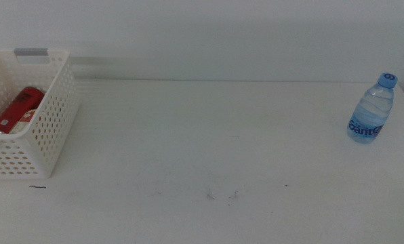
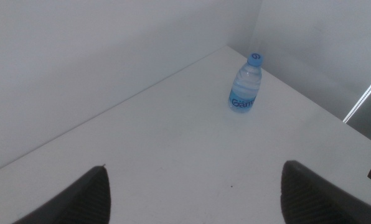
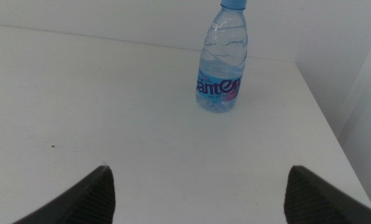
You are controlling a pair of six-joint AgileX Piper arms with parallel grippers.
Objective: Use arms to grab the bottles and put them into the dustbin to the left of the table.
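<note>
Both claws, left [image 2: 195, 186] and right [image 3: 198, 190], gape wide, empty (water bottle [image 3: 221, 65] upright ahead).

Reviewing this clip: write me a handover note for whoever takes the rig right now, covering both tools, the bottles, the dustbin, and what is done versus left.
Left tool: open, empty, above the table, facing the water bottle from far off.
Right tool: open, empty, nearer that bottle.
Neither arm shows in the middle view.
Dustbin: at the table's left edge, with the red can lying inside. Other contents cannot be seen past its wall.
Done: the red can is binned.
Left: the water bottle stands upright near the table's far right corner, untouched. The right tool looks better placed to grab it; it then needs to go into the dustbin.
</note>
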